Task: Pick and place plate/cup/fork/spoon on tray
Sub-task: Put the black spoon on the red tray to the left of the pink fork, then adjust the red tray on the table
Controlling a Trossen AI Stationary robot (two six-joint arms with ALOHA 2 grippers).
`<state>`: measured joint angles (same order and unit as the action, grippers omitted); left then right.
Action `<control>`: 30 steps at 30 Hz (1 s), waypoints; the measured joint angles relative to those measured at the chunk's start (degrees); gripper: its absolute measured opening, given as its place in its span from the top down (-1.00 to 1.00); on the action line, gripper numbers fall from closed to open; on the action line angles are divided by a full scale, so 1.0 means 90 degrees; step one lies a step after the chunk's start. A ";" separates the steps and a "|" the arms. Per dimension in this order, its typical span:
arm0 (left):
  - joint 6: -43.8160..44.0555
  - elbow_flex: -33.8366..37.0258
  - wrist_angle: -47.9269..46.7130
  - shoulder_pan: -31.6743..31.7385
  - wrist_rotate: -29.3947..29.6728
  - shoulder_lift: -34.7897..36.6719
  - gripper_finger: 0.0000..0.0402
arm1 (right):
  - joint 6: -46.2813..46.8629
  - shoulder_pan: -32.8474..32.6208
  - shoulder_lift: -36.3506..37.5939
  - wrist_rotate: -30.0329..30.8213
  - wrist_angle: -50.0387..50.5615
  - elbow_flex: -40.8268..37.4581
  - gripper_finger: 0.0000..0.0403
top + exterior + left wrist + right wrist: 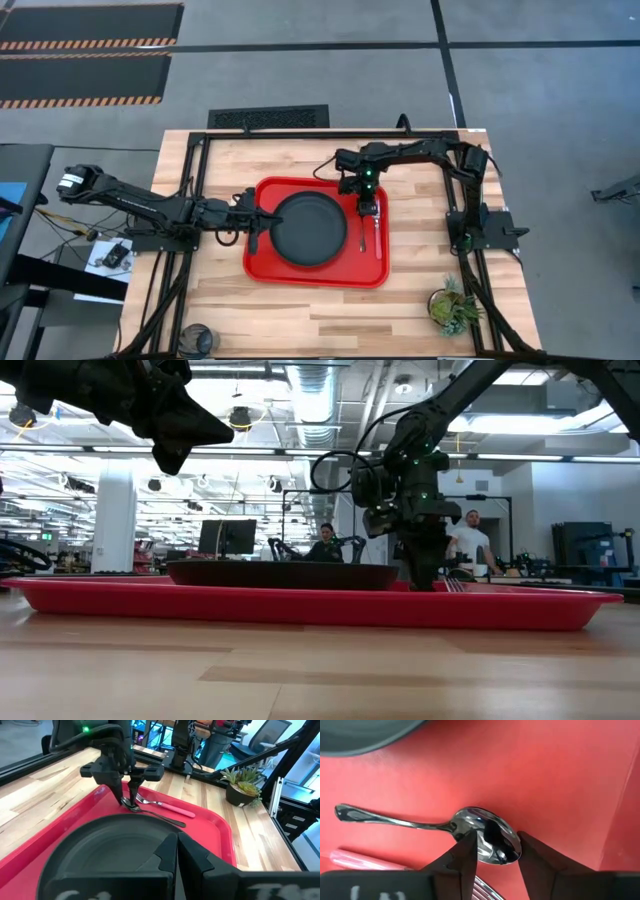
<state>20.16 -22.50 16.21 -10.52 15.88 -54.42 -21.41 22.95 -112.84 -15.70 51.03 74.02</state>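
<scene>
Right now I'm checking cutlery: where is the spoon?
The spoon lies on the red tray, right of the plate, beside the fork, its bowl between the right pincer's fingertips.

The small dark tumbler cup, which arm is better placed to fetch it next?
Left. The small dark tumbler cup sits at the table's near-left corner, on the left arm's side. The left end effector hovers at the red rectangular tray's left edge; the right end effector is down over the thin dark spoon.

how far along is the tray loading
Done: the plate and the fork lie on the tray. In hand: the right gripper is at the spoon bowl on the tray, fingers apart. Left: the cup, off the tray.
</scene>
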 joint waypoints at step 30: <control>-0.0051 0.0000 -0.0144 0.0000 -0.0002 -0.0002 1.00 | 0.1088 0.0606 0.1376 0.0641 -0.0707 -0.1044 0.86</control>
<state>19.70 -22.50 14.91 -10.52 15.86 -54.43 -11.62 28.40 -100.45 -9.93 44.67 64.62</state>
